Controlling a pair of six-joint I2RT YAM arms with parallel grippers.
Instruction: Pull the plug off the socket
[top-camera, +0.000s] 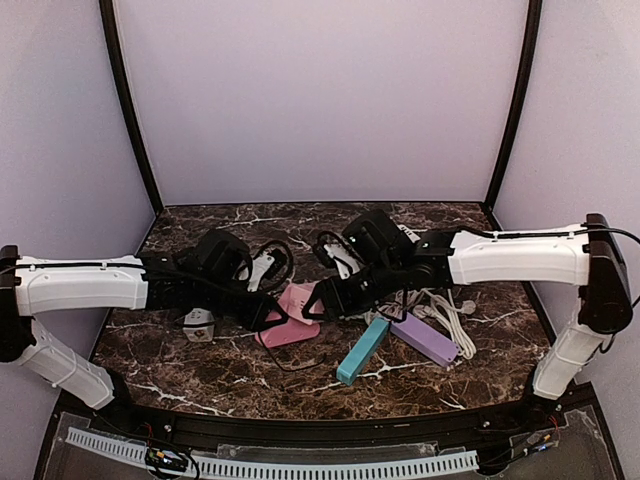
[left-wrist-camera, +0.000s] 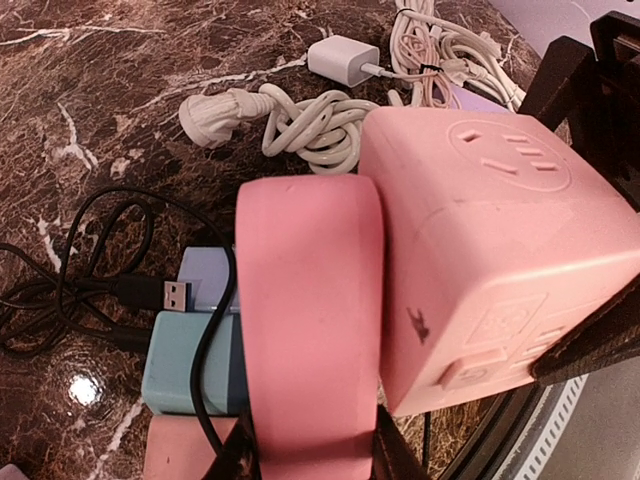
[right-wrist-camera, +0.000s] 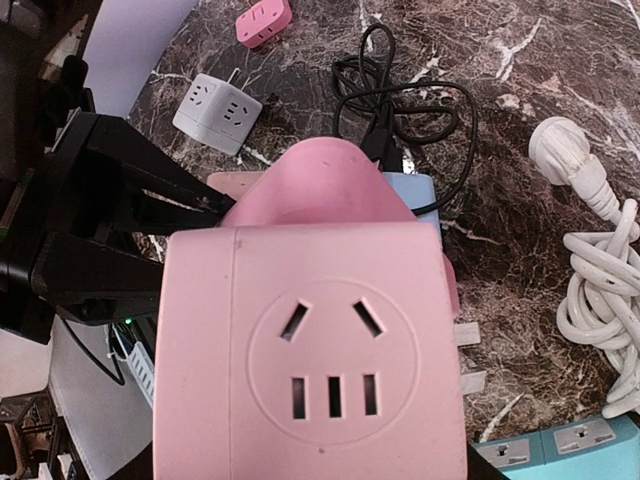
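task item: pink socket cube at centre of top view, over marble table | pink plug flat against its side, pins hidden | left gripper reaches in from left, claw clamped on pink plug | right gripper reaches in from right, claw clamped on pink socket cube

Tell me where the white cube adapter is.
Top view: on the left of the table, just on the near side of the left arm, left of the pink cube socket.
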